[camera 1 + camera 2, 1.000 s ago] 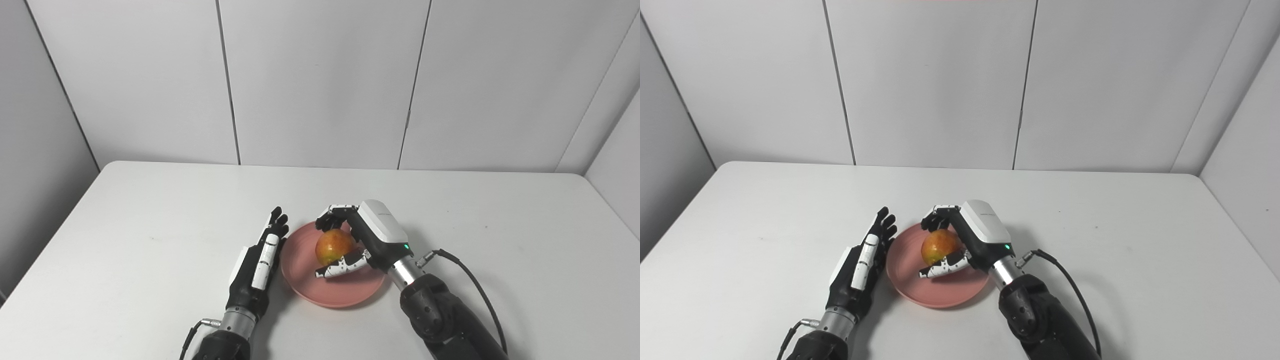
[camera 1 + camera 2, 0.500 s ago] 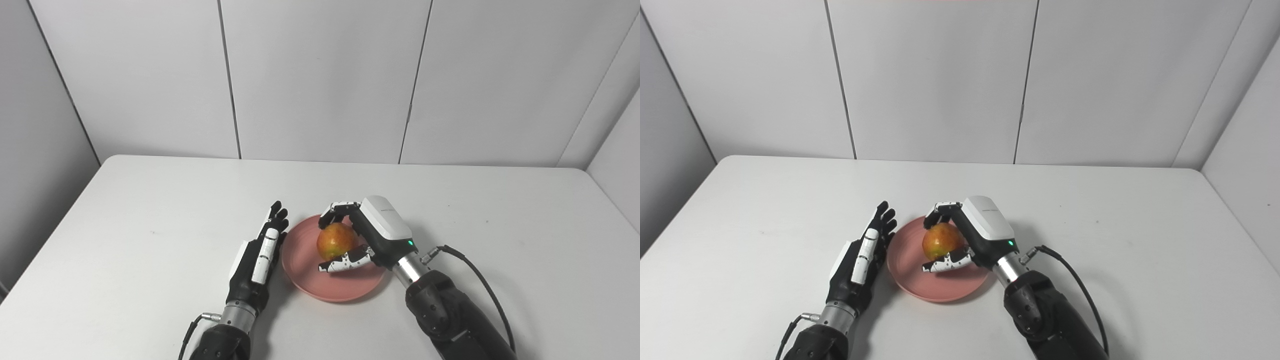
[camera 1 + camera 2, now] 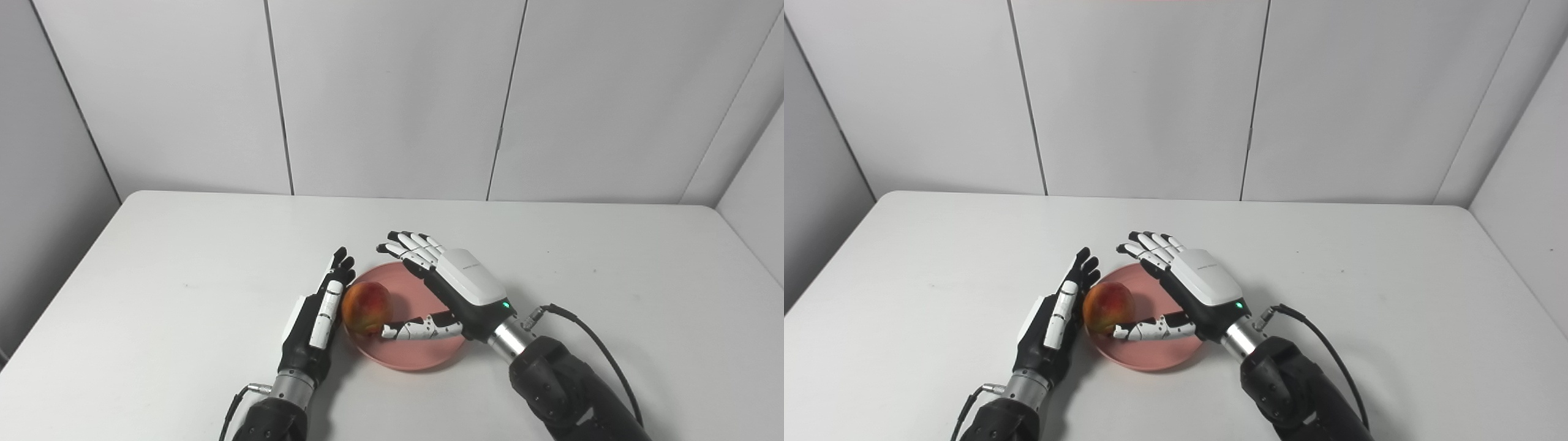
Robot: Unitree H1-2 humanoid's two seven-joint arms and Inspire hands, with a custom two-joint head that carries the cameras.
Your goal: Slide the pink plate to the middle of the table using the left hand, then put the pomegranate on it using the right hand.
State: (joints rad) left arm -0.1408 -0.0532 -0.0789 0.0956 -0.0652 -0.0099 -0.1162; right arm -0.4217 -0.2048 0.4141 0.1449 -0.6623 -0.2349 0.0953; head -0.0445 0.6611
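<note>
Right hand (image 3: 456, 288) is spread wide w/ nothing in it, fingers fanned above the far side of the pink plate (image 3: 422, 355), thumb lying low across the dish and pointing at the fruit. Reads as a release: palm set back so the pomegranate (image 3: 366, 308) sits free.

Pomegranate is on the plate's left rim, not the centre, right up against the left hand (image 3: 315, 318); contact looks likely but can't confirm. Left hand is flat and straight, fingers together, edge-on along the plate's left side, holding nothing. Probably parked there as a stop, since it blocks the fruit going off that edge and steadies the dish.

Plate is roughly mid tabletop (image 3: 184, 275), a bit toward the near edge.

Fruit: roundish, smooth and glossy, red-orange shading to yellow near the bottom. Crown not visible from either eye view. Round shape plus shallow rim suggests it rolls easily, so off-centre rest is the risk.
</note>
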